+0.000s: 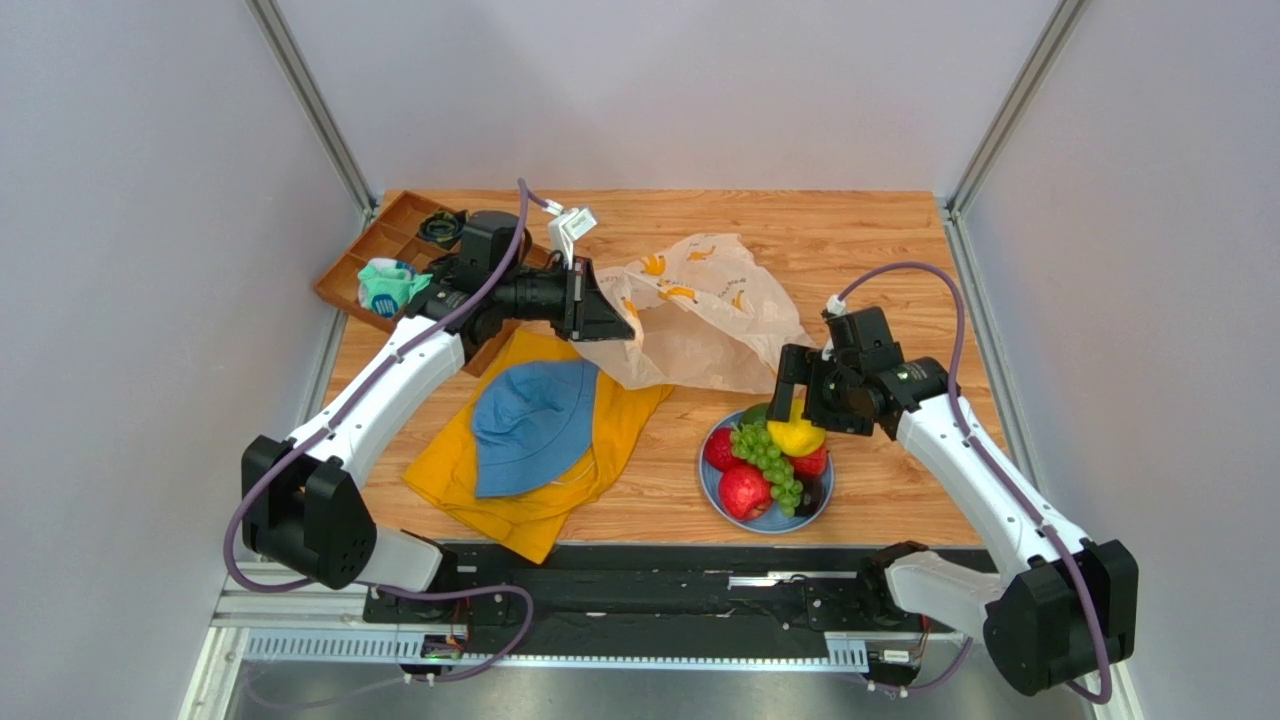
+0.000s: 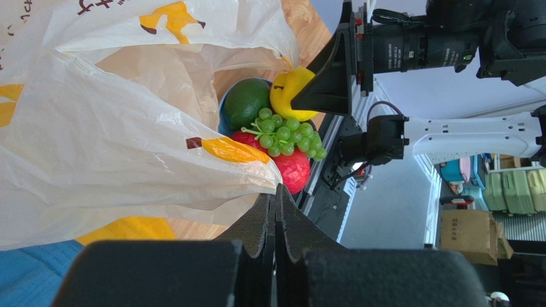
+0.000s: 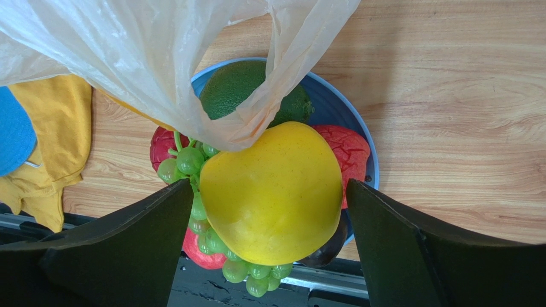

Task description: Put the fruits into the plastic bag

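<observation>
A wooden table (image 1: 887,255) carried everything. The plastic bag (image 1: 706,315) lay crumpled near its middle, toward the far side. The bag's left edge was raised where the left gripper (image 2: 277,192) held it, the fingers pressed together on a pinch of film.

Near and left of the bag, a yellow cloth (image 1: 451,465) was spread flat. A blue hat (image 1: 526,428) rested on top of it. A brown tray (image 1: 349,278) sat at the far left corner.

The blue plate (image 3: 349,118) stood to the near right of the bag and held the fruits heaped together. The green grape bunch (image 2: 285,134) trailed across the heap. A red fruit (image 1: 744,491) lay at its near left. The green oval fruit (image 2: 245,102) sat at the far edge of the plate, partly behind a hanging fold of the bag in the right wrist view. A dark fruit (image 1: 812,495) sat at the near right edge.

The lemon (image 3: 272,192) was uppermost. The right gripper (image 1: 796,408) hovered over the plate with its fingers spread to either side of the lemon, close to its flanks. Whether they touched it could not be told.
</observation>
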Controlling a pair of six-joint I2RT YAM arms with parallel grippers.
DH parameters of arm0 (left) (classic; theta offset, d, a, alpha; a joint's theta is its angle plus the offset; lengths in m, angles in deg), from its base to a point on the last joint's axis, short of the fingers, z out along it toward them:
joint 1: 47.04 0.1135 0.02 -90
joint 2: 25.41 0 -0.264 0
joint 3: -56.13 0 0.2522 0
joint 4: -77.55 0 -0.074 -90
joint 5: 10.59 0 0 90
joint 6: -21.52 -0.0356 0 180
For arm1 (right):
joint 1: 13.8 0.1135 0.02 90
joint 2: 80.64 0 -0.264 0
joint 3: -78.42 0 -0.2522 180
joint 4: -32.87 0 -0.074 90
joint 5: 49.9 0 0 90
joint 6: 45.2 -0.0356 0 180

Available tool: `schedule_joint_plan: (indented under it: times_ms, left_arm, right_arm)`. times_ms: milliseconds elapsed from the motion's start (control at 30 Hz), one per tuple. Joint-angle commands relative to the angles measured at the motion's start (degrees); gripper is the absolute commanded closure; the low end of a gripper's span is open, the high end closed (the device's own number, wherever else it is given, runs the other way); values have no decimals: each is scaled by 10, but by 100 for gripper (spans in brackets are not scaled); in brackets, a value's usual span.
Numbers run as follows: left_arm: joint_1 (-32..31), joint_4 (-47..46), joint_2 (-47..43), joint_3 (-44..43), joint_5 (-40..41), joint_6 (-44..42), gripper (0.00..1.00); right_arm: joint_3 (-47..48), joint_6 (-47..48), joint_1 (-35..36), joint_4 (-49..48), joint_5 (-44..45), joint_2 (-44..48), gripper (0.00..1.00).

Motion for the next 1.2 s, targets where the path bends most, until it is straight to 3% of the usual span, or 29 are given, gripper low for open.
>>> schedule_joint_plan:
  times_ms: [0,200,300,400,733,867,1000,1167]
  left_arm:
    - [4,-2,-1,-3,-15,-12,100]
    - [4,-2,-2,-2,-17,-12,100]
    - [4,-2,-1,-2,-15,-12,100]
    - [4,-2,-2,-2,-15,-11,100]
    - [4,-5,0,-1,-23,-10,100]
    - [3,-16,1,0,-37,-2,100]
    - [3,-35,0,5,-59,11,100]
    - [3,-46,-6,8,-70,14,100]
  right_arm:
    - [-5,-3,-2,-21,10,-4,7]
    - [-6,-4,-3,-20,9,-7,16]
    - [-3,-1,-3,-15,12,-6,30]
    - [0,1,-4,-10,19,-2,37]
    - [45,9,-3,13,61,51,50]
    - [65,23,0,-16,-9,102,53]
    - [66,4,55,-109,-9,119,56]
    - [106,-4,157,-177,42,25,58]
